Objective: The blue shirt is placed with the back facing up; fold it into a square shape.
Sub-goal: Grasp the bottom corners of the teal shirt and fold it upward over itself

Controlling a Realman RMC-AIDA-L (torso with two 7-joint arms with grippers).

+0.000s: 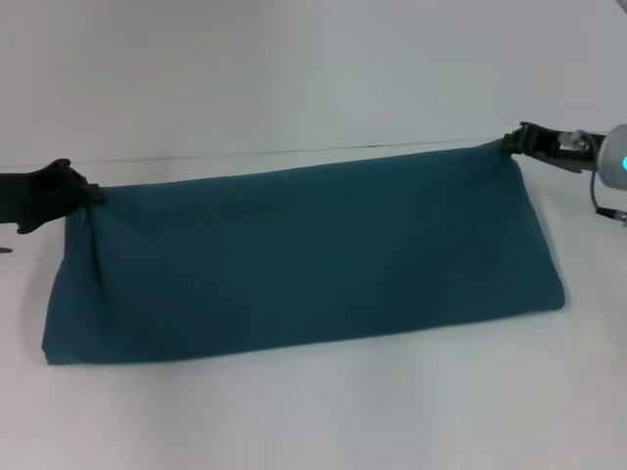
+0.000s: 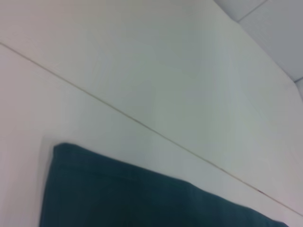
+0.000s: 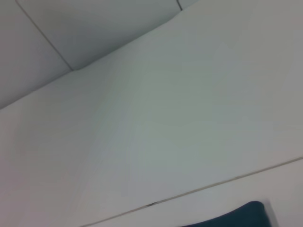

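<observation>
No readable text, label or number anywhere; blue shirt point(image 1: 304, 259) apparently plain on visible side.

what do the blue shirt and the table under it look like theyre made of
The blue shirt looks like soft matte knit fabric, probably cotton: no sheen, and it puckers into small folds where the left gripper holds one far corner; the right gripper holds the other. The table looks like a smooth, hard, white surface, perhaps laminate or painted board; a thin seam line crosses it.
</observation>
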